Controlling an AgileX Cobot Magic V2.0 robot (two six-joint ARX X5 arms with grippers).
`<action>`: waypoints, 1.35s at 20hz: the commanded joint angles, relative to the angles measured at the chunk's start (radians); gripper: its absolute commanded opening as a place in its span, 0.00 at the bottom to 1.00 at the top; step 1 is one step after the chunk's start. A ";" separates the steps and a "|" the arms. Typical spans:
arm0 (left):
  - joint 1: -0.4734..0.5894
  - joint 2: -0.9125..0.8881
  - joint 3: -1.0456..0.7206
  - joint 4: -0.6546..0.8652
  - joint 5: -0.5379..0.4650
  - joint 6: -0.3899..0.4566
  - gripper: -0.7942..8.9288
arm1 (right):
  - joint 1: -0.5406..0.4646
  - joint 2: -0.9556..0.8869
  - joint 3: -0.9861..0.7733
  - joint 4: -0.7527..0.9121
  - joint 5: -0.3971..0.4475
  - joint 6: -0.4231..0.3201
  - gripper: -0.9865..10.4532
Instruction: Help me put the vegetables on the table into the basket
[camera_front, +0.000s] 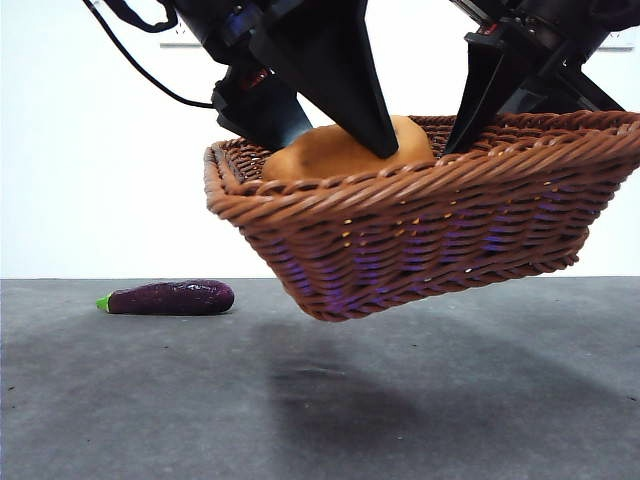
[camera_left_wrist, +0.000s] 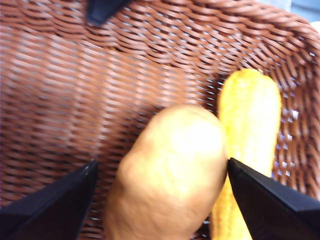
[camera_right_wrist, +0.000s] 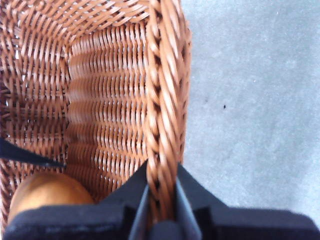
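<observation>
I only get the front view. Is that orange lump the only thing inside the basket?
Observer: No. A yellow corn cob lies beside the potato in the basket.
Operator: What holds the basket off the table?
Observer: The right gripper is shut on the rim.
Operator: Is the other one squeezing the potato?
Observer: No, the left gripper is open around it, with a gap on one side.
</observation>
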 joint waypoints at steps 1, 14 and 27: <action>-0.001 0.005 -0.005 -0.010 0.010 -0.013 0.53 | 0.002 0.000 -0.005 0.014 -0.012 0.006 0.08; 0.215 -0.051 0.376 -0.285 -0.233 0.259 0.53 | -0.024 -0.018 0.000 -0.003 -0.037 -0.019 0.08; 0.635 0.315 0.376 0.001 -0.058 0.607 0.53 | -0.243 -0.114 0.075 -0.150 -0.160 -0.174 0.08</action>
